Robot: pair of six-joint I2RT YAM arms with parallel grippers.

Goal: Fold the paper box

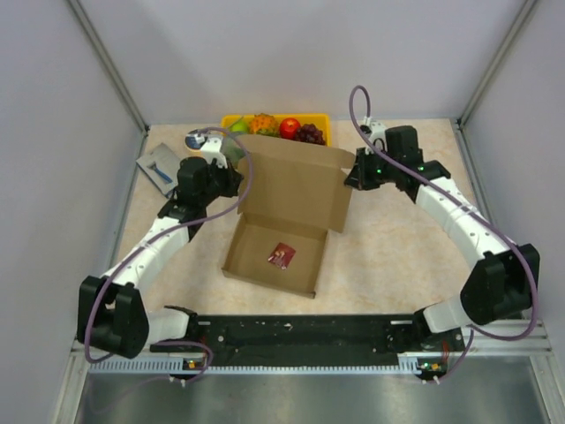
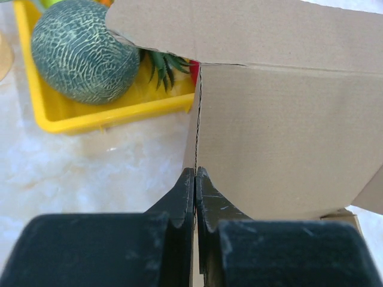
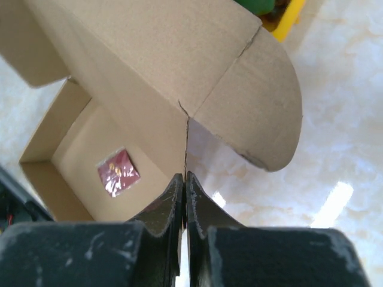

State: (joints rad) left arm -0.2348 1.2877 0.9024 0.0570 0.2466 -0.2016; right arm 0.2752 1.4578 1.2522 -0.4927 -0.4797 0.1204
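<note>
Pinching the left lid edge of the paper box (image 1: 296,181) with the left hand (image 2: 195,179). Pinching the right lid edge with the right hand (image 3: 184,182), equally tight.

brown paper box (image 1: 296,190), yellow tray (image 2: 108,113)

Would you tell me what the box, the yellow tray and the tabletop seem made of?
Box: brown cardboard, matte, with creased fold lines. Yellow tray: probably plastic, smooth with a slight sheen. Tabletop: pale, veined and glossy, marble or a marble-look laminate; unclear which.
</note>
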